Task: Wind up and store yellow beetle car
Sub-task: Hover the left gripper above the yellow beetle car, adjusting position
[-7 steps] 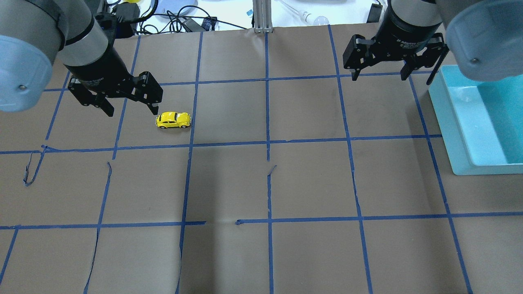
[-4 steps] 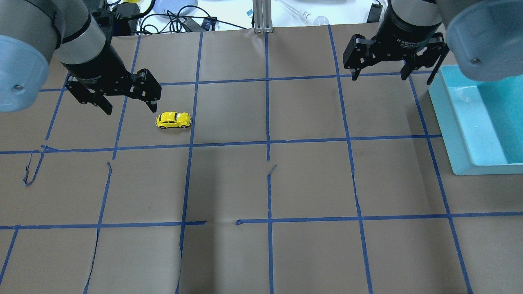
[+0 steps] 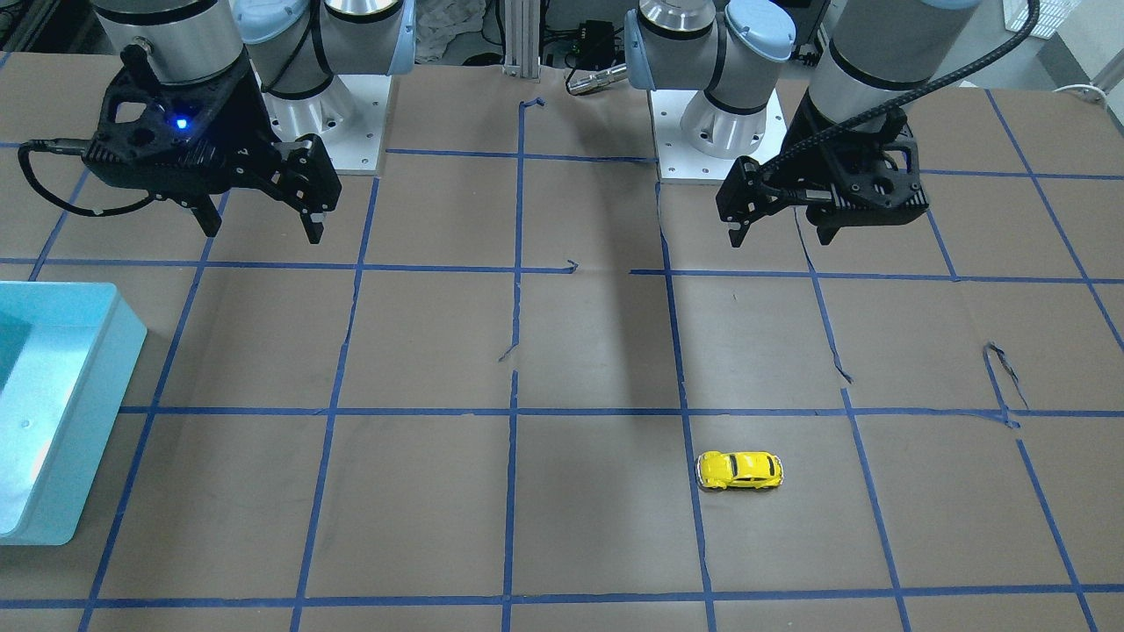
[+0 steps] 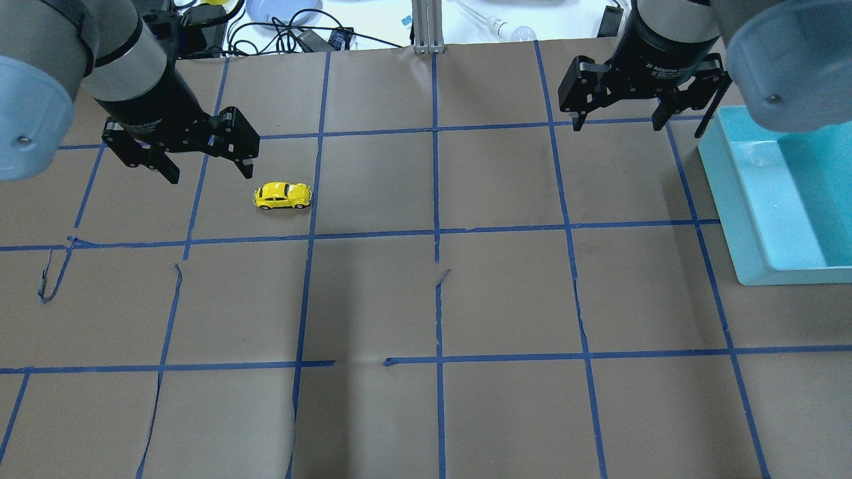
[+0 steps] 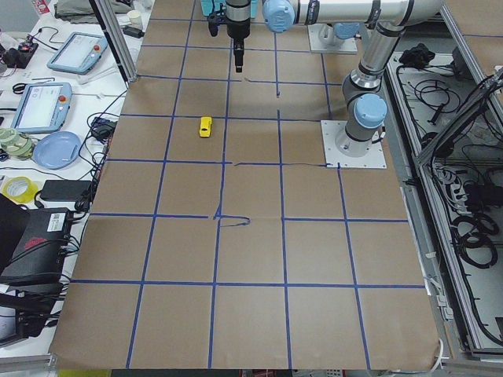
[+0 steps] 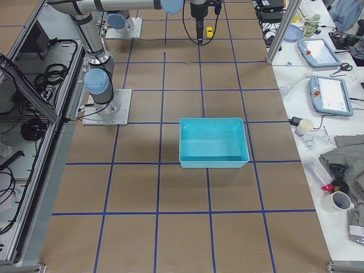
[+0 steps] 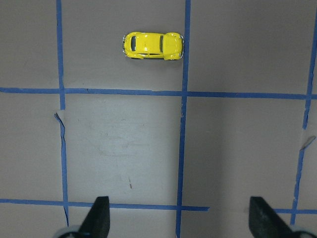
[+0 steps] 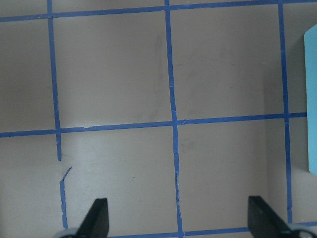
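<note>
A: Yellow beetle car (image 4: 282,195): where, against the fingers?

B: On its wheels on the table (image 4: 506,299), out ahead of the left gripper (image 4: 212,174). In the left wrist view, beyond the two fingers (image 7: 98,220), between their lines, nearer the one on that view's left. Touching neither. Set crosswise, parallel to the gap between them, one end at a blue tape line (image 7: 186,69).

A: Grip on that side?

B: Spread wide, nothing held. Hanging above the table, pointing straight down, wrist upright over the surface.

A: And the right gripper (image 4: 618,124)?

B: Well apart from the car, toward the other end of the table. Fingers likewise released and empty, aimed down, raised off the surface, high above the table and well away from the turquoise bin (image 4: 732,199).
</note>
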### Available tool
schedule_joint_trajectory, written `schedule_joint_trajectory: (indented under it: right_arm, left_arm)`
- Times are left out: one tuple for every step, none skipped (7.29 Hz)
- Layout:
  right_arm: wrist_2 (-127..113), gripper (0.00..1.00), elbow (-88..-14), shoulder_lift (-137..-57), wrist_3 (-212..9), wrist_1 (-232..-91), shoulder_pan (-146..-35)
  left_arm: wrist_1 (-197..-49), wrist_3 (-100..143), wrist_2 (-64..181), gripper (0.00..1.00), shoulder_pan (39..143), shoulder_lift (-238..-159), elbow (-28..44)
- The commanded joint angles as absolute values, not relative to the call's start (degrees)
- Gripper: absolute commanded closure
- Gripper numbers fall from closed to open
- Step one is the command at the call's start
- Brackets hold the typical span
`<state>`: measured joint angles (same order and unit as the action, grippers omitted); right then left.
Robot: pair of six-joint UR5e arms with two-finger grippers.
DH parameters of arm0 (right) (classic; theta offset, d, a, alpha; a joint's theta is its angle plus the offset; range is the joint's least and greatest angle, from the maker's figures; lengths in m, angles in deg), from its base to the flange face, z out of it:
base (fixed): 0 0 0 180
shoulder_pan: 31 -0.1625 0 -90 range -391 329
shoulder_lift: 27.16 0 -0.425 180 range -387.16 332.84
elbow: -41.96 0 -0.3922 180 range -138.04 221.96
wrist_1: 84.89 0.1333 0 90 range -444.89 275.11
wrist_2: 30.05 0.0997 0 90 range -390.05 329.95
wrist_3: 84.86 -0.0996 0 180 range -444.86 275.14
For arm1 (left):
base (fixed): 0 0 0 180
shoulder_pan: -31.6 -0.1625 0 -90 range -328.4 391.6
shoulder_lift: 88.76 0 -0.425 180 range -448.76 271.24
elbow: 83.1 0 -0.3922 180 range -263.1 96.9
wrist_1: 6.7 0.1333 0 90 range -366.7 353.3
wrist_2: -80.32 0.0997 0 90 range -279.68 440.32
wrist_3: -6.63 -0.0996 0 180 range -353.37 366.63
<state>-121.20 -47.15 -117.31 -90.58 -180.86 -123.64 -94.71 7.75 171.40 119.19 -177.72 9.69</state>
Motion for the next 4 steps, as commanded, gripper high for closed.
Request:
schedule_joint_trajectory:
  right_arm:
    - [-121.2,0.0,-47.2,-117.3,-90.6,-180.9,-123.6]
    - [-121.2,0.0,-47.2,-117.3,-90.6,-180.8,-123.6]
    - [-121.2,0.0,-47.2,-117.3,-90.6,-180.8,-123.6]
    - [-121.2,0.0,-47.2,-117.3,-90.6,-180.8,-123.6]
  left_arm:
    - [-94.7,13.0,171.3,0.0,119.0,-177.7,9.6]
    - [-94.4,16.9,171.3,0.0,118.9,-178.1,9.5]
    - [-92.3,17.5,171.2,0.0,117.7,-178.4,9.6]
    - [-92.2,22.0,170.8,0.0,116.7,-178.8,9.5]
